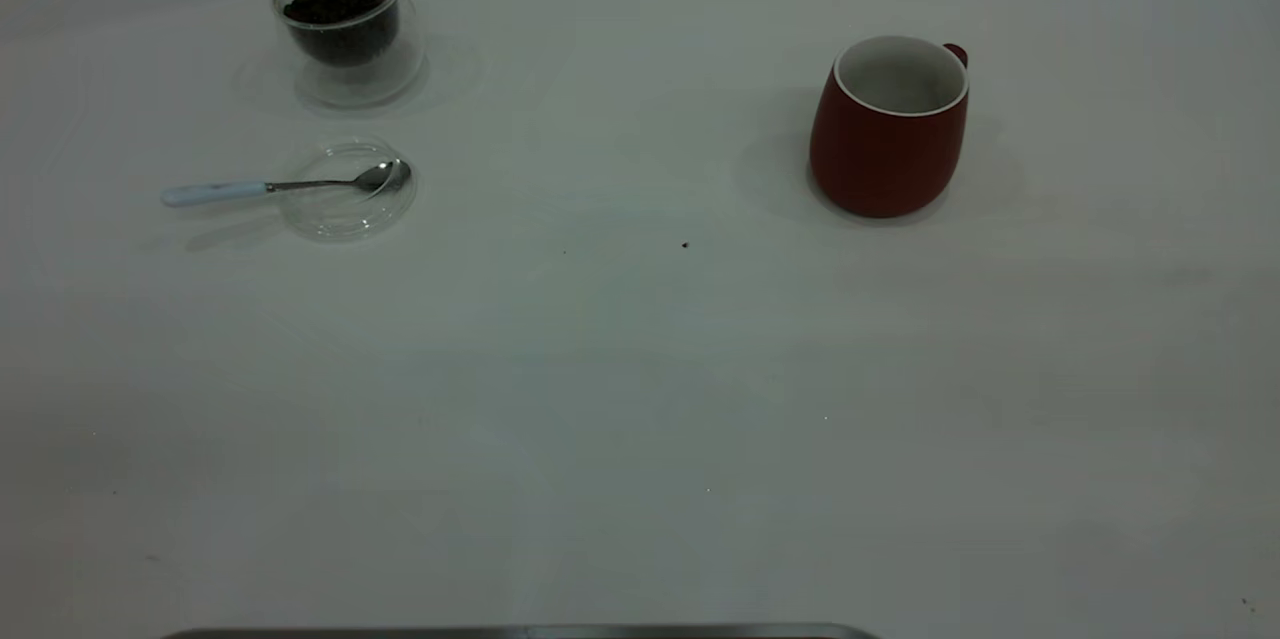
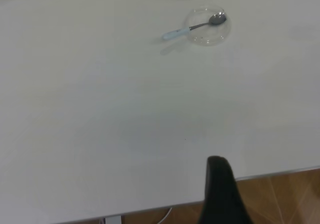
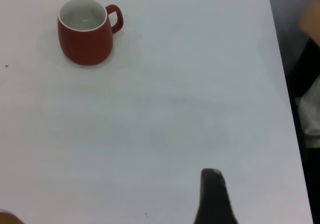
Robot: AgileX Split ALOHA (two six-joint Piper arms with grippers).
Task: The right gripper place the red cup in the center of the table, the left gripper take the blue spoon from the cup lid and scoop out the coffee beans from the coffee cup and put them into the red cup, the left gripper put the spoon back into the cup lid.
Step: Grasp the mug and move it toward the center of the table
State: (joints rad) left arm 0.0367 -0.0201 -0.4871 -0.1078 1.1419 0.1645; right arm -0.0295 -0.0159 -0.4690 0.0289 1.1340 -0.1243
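At upper left of the tabletop (image 1: 620, 399) I see the blue spoon (image 1: 290, 185) on the cup lid (image 1: 345, 204); for the left hand (image 2: 220, 184) and the right hand (image 3: 212, 194) I cannot tell the opening.

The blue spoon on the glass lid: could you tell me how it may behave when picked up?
The blue spoon looks stiff, being metal with a pale handle. Its handle overhangs the cup lid, so pressing down there may tilt it up. The shallow glass lid probably slides easily on the smooth table.
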